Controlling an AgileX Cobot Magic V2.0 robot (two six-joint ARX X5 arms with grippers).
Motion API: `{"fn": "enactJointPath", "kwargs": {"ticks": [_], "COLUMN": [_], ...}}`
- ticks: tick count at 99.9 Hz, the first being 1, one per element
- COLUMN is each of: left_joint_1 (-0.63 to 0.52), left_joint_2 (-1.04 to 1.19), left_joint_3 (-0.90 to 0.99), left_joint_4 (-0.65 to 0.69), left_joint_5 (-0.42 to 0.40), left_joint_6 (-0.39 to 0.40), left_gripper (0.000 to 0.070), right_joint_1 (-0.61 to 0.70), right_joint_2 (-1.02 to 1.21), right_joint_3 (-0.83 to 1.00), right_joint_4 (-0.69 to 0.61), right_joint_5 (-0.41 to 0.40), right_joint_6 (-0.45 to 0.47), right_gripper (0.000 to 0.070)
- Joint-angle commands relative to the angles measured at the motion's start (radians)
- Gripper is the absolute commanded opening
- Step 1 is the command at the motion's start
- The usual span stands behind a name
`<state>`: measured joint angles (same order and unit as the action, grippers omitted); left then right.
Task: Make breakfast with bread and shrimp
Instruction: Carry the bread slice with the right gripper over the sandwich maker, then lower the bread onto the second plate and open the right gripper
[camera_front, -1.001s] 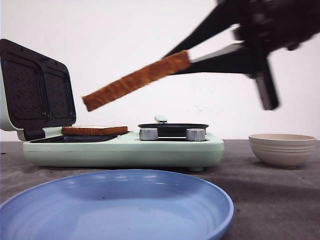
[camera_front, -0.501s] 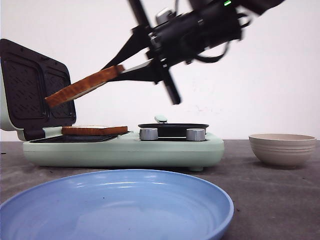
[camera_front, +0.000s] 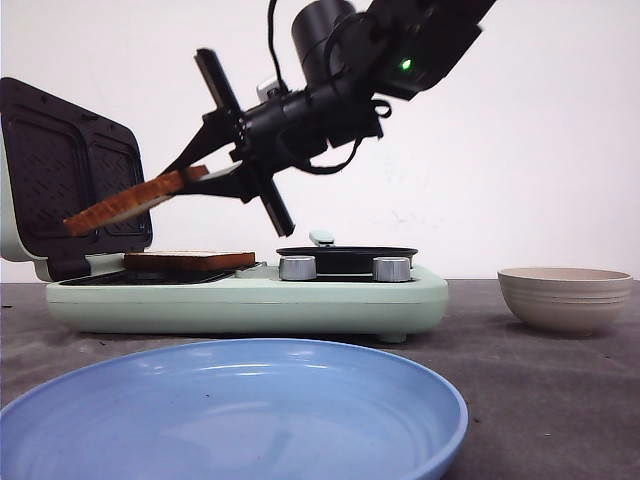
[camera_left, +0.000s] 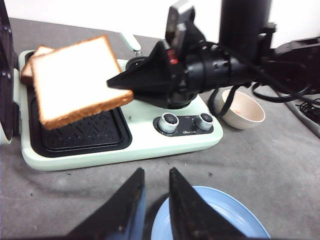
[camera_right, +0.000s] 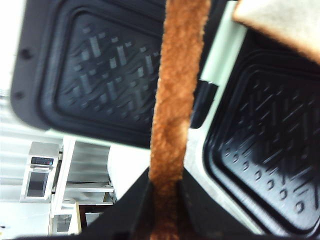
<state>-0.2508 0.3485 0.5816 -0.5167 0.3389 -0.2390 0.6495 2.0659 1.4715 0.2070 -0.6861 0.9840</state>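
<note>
Golden-crusted bread slice (camera_left: 75, 80), tilted

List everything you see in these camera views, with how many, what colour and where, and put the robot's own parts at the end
Bread slice: one, white with brown crust, held in the air over the sandwich maker's open plates.
Second bread slice: one, same colours, lying on a grill plate.
Sandwich maker: one, mint green, black plates, lid open, mid-table.
Pan: one, black, on the maker's right half.
Knobs: two, silver, on the maker.
Bowl: one, beige, right of the maker.
Plate: one, blue, nearest the camera.
Right gripper: black, shut on the raised slice.
Left gripper: black, empty, above the plate.
</note>
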Motion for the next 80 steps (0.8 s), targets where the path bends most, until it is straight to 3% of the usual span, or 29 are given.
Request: {"fn": "enactJointPath", "kwargs": {"ticks": [1, 17, 80], "left_joint_1": [-0.001, -0.001, -0.001], "left_joint_2": [0.002, 0.002, 0.002], "left_joint_3": [0.003, 0.003, 0.003], "left_joint_4": [0.016, 0.016, 0.016], "left_joint_5": [-0.003, -0.003, -0.003], "left_joint_6": [-0.002, -0.002, -0.001], "left_gripper": [0.0, 0.0, 0.0], "right_joint_1": [0.014, 0.031, 0.082], "right_joint_2": [0.031, 0.034, 0.052], "right_joint_3": [0.029, 0.029, 0.029], "right_joint_4": [-0.007, -0.021, -0.134], "right_joint_5": [0.014, 0.086, 0.177], "right_joint_6": [0.011, 0.003, -0.036], "right_gripper": [0.0, 0.0, 0.0]}}
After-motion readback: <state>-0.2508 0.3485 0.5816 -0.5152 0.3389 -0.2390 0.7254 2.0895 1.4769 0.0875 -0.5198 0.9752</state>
